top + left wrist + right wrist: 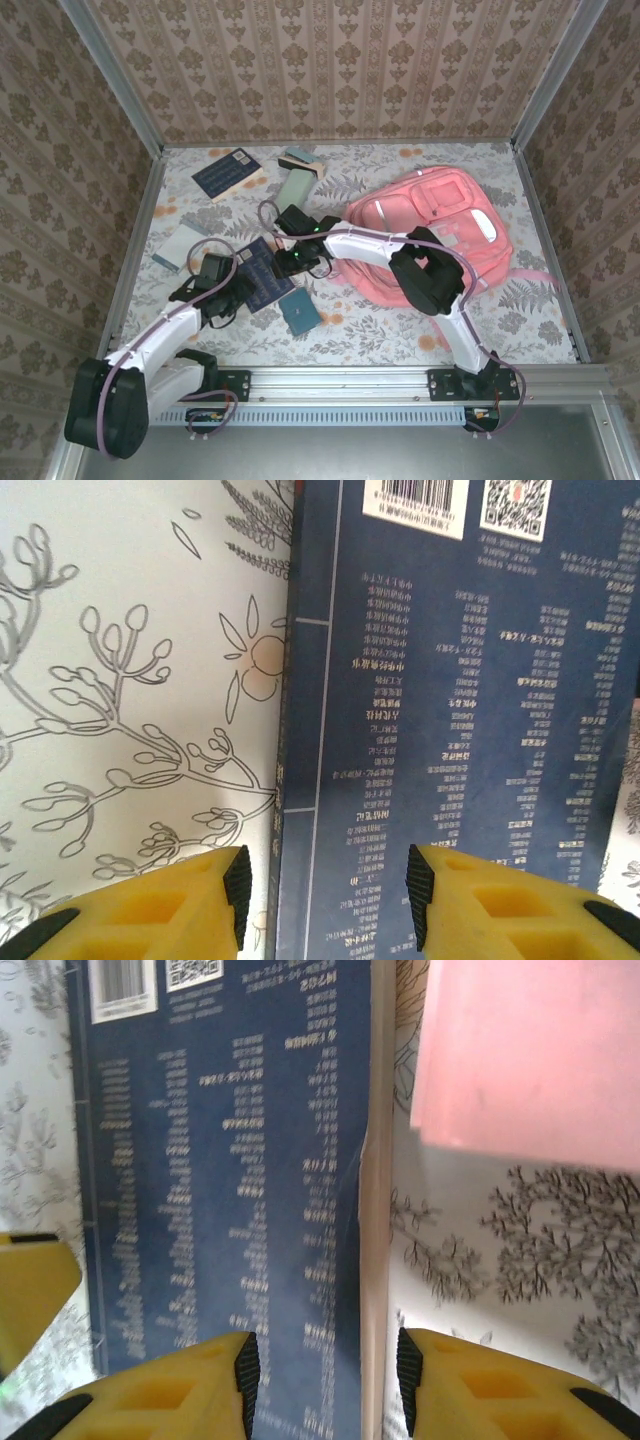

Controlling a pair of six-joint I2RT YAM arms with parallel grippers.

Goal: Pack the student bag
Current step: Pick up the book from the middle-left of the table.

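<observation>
The student bag (430,225) is a large pink backpack lying flat at centre right, and a corner of it (530,1050) shows in the right wrist view. A dark blue book (262,278) lies flat on the floral cloth between my two grippers. My left gripper (236,284) is over the book's left side. Its jaws (328,900) are open and straddle the spine edge of the book (450,710). My right gripper (292,264) is over the book's right side. It (326,1385) is open across the cream page edge of the book (220,1190). Neither gripper holds anything.
A small teal book (300,313) lies just in front of the blue one. Another dark blue book (225,172), a pale green item (293,187) and a light blue item (185,245) lie at the back left. Metal rails and patterned walls enclose the table.
</observation>
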